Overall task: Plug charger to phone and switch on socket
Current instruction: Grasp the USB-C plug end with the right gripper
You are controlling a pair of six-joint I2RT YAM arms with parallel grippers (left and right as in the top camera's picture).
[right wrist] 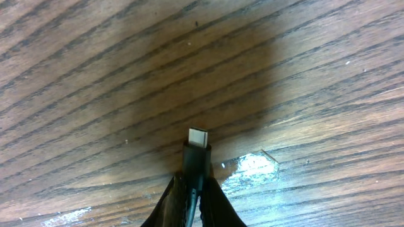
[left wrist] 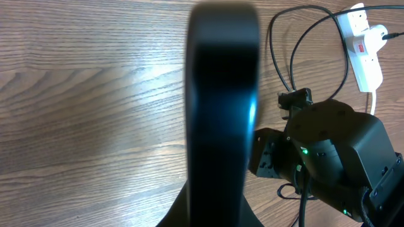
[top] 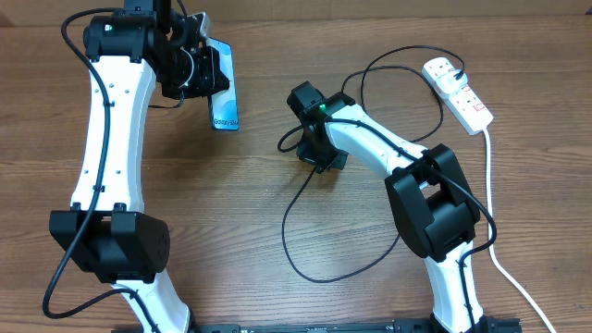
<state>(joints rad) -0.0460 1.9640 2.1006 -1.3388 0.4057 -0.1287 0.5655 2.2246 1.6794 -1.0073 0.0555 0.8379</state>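
Right pincer (right wrist: 193, 184) clamping plug tip (right wrist: 198, 137) of charger (top: 291, 231), pointing it over counter (top: 259, 213) middle. Left pincer (top: 205, 76) gripping phone (top: 225, 97) near far edge, screen glowing. Tip not yet in phone; plugging and switching remaining. Socket (top: 460, 92) lying at far right corner. Counting: one phone, one charger, one socket.

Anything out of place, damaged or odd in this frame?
Only a pale, glossy scuff on the table beside the charger tip pinched in the right gripper. Nothing spilled or broken.
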